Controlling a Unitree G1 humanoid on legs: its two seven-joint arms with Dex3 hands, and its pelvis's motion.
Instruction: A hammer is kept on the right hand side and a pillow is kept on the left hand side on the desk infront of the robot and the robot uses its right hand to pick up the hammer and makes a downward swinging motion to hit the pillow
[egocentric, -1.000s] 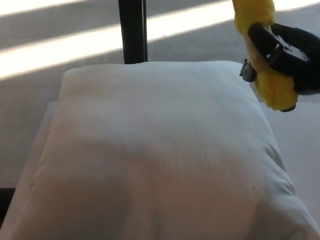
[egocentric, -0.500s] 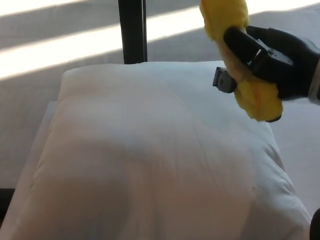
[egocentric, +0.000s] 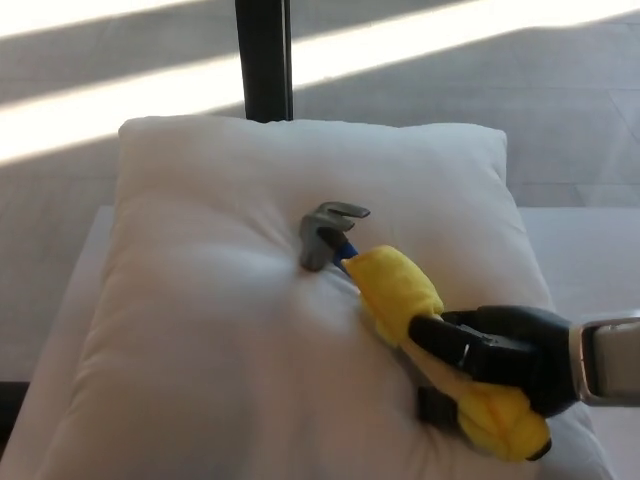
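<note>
Sunlit floor behind bench (egocentric: 85, 240). Right hand (egocentric: 500, 360), fingers clamped on yellow-wrapped handle, presses hammer (egocentric: 385, 290) head into pillow (egocentric: 200, 330) centre; long axis runs far-left from hand. Left hand unseen.

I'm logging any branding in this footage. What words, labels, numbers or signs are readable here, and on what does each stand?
None can be read.
Pillow: plain white, no tag or print showing.
Hammer: grey metal head, handle wrapped in yellow cloth, no marking visible.
Right hand: black, shut on the handle, no lettering visible.
The black post behind the pillow carries no sign.
</note>
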